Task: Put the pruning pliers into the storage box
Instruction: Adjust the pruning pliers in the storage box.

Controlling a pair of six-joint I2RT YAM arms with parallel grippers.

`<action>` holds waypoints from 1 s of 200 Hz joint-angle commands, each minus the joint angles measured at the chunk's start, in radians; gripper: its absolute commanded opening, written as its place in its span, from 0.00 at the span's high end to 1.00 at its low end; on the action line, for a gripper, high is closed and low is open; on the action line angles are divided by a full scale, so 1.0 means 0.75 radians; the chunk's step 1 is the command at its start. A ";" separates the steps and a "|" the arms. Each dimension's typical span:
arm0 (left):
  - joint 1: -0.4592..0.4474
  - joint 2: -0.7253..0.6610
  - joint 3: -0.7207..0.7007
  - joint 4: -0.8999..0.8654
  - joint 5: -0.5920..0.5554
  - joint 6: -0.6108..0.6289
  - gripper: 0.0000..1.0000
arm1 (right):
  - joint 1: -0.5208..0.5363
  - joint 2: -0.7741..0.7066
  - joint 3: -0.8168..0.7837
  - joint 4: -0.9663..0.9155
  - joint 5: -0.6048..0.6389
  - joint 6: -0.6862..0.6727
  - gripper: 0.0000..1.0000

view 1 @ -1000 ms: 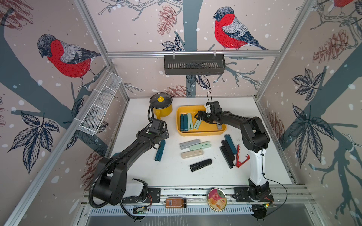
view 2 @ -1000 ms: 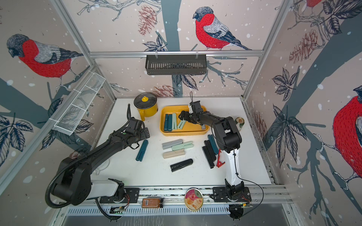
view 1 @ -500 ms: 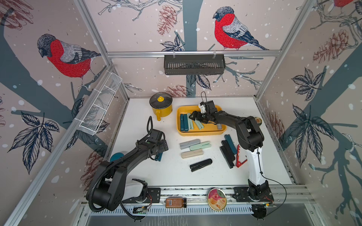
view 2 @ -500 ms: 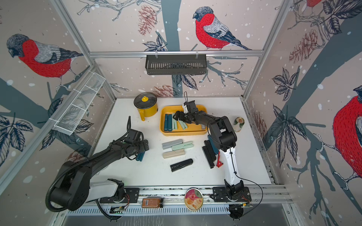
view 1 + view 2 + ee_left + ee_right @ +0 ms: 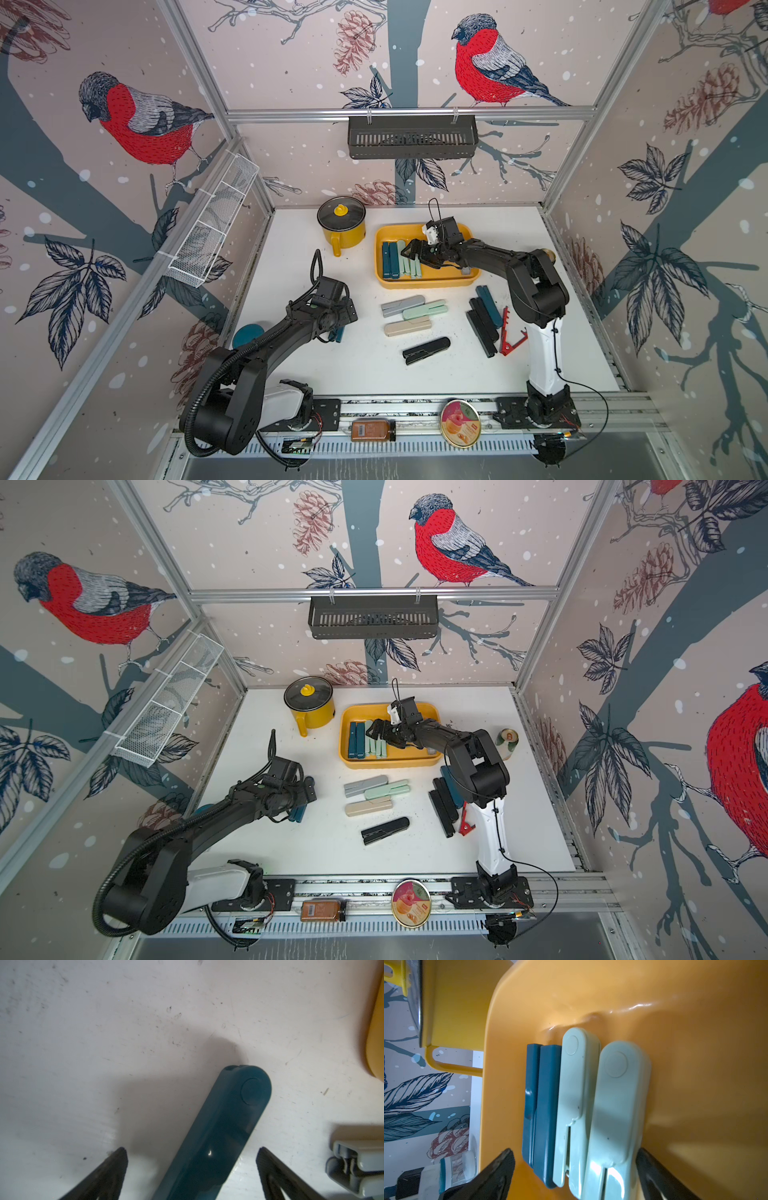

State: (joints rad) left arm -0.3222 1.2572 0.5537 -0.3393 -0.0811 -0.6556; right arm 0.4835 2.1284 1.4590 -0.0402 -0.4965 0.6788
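Observation:
The yellow storage box (image 5: 428, 285) (image 5: 390, 764) holds two teal pruning pliers (image 5: 390, 259) (image 5: 542, 1095) and two mint ones (image 5: 409, 262) (image 5: 618, 1095) lying side by side. My right gripper (image 5: 412, 254) (image 5: 575, 1153) is open low over them, one jaw on either side of the row. On the table a teal one (image 5: 224, 1126) (image 5: 340, 333) lies between the jaws of my open left gripper (image 5: 192, 1150) (image 5: 336, 326), with gaps on both sides. Grey (image 5: 402, 305), mint (image 5: 424, 309), beige (image 5: 407, 327), black (image 5: 426, 350) and red (image 5: 509, 334) ones lie loose.
A yellow lidded pot (image 5: 341, 226) stands left of the box. More black and teal pliers (image 5: 482, 324) lie beside the right arm. A can (image 5: 508, 744) stands at the right wall. A round tin (image 5: 460, 423) and a brown bottle (image 5: 372, 430) sit on the front rail.
My left gripper has come forward and down over the teal pliers. My right gripper has shifted only slightly left over the box, and the slanted mint pliers now lie straight beside the others.

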 commanded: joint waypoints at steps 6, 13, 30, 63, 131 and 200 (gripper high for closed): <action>0.003 -0.003 0.005 0.030 -0.011 -0.015 0.03 | 0.002 -0.009 0.013 0.034 -0.019 0.003 0.08; 0.004 -0.002 0.010 0.029 -0.009 -0.014 0.03 | 0.001 0.000 0.022 0.028 -0.022 0.001 0.08; 0.004 0.001 0.010 0.026 -0.009 -0.008 0.03 | 0.003 0.016 0.035 0.020 -0.037 -0.003 0.08; 0.004 0.018 0.008 0.038 0.002 -0.006 0.04 | 0.003 0.006 0.032 0.023 -0.048 -0.005 0.08; 0.003 0.080 0.037 0.078 0.073 0.035 0.18 | -0.032 -0.068 0.016 -0.005 -0.005 -0.088 0.07; 0.003 0.143 0.057 0.117 0.132 0.060 0.35 | -0.125 -0.208 -0.075 -0.006 0.032 -0.120 0.07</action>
State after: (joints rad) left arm -0.3222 1.3514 0.5877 -0.2668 -0.0174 -0.6193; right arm 0.4072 2.0056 1.4223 -0.0513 -0.4908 0.6121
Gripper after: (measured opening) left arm 0.674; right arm 0.931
